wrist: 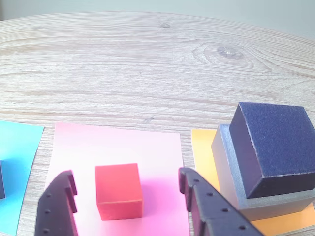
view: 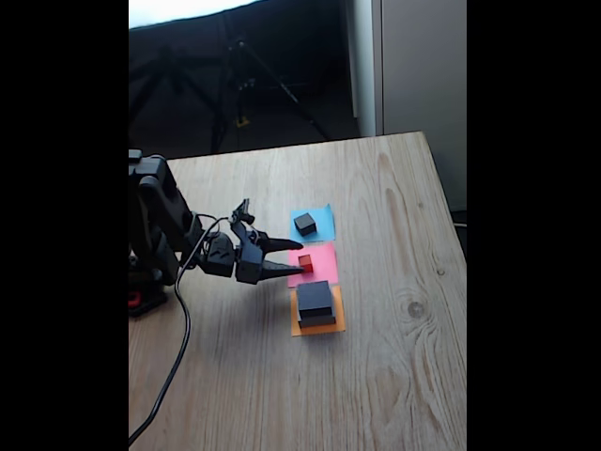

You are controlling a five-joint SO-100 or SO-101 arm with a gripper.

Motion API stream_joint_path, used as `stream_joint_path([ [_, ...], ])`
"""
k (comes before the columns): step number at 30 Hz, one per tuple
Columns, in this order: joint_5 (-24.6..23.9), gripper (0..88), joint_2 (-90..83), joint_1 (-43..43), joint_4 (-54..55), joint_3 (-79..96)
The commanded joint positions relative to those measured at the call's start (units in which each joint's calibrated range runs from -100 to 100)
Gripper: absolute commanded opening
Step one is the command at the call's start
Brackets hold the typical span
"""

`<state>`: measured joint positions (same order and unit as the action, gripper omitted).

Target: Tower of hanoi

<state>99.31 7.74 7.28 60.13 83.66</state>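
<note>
The claw (wrist: 125,189) is seen spread open at the bottom of the wrist view, with one finger (wrist: 58,206) at lower left and the other at lower right. Between them, untouched, the red cube (wrist: 118,191) sits on the pink paper (wrist: 115,147). In the fixed view the claw (view: 293,257) is found at mid-frame, its tips reaching the left edge of the pink paper (view: 321,266) beside the red cube (view: 305,262).

To the right in the wrist view (lower in the fixed view), the orange paper (wrist: 201,147) carries the flat grey block (wrist: 229,172), with the medium black block (wrist: 273,147) stacked on it. A small black cube (view: 304,223) rests on the blue paper (view: 324,224), above the pink one in the fixed view. All lie on the wooden tabletop (view: 394,376).
</note>
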Motion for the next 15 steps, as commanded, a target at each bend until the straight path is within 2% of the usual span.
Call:
stream_joint_path([
  [1,0.7,23.9,1.3,-0.1,2.6,-1.8],
  [15,0.7,23.6,12.2,-2.8,13.8,-3.1],
])
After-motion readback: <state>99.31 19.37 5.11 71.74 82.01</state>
